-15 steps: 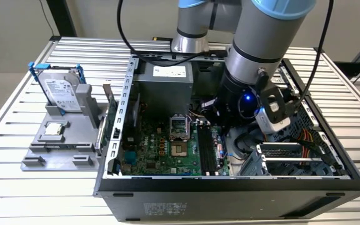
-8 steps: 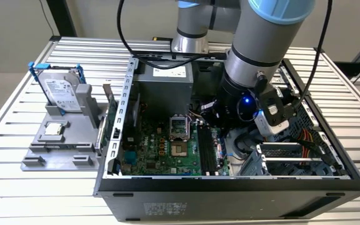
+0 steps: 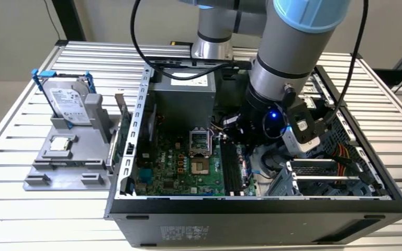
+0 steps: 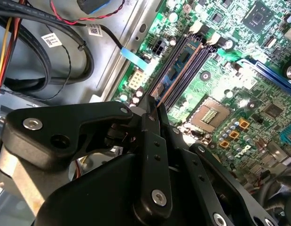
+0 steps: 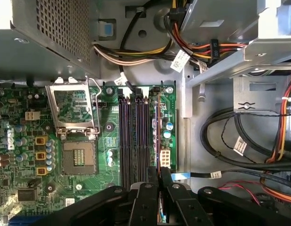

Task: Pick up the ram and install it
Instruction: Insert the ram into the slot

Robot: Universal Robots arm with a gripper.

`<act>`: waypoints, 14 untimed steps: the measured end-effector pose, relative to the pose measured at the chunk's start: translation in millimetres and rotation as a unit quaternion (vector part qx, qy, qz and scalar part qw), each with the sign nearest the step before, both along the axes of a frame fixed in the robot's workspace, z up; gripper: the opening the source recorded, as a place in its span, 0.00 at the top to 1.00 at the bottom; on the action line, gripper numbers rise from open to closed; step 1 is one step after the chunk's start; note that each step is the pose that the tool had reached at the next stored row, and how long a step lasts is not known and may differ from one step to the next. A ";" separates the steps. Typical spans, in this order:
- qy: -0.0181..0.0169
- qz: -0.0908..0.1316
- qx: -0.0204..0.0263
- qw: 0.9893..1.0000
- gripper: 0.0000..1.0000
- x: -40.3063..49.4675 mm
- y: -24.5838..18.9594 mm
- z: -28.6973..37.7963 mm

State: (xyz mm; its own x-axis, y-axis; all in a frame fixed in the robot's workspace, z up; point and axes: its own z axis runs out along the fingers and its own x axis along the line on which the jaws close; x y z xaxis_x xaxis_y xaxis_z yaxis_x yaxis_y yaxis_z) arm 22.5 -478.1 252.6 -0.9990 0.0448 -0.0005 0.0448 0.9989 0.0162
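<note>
We see the gripper (image 5: 159, 181) closed on the ram (image 5: 158, 141), the thin board pinched edge-on between the fingertips; it stands over the memory slots (image 5: 133, 136), at the slot farthest from the processor socket (image 5: 78, 155); its long axis runs parallel to those slots, straight out from the fingers; whether it is seated we cannot tell.

Even bright light, sharp, mild metal glare.
</note>
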 end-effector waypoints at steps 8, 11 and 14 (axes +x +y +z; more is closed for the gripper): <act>0.000 0.002 0.000 1.000 1.00 -1.0 0.0 -6.1; 0.000 0.004 0.000 1.000 1.00 -1.8 0.0 -7.7; 0.000 0.005 0.000 1.000 1.00 -2.1 0.0 -10.8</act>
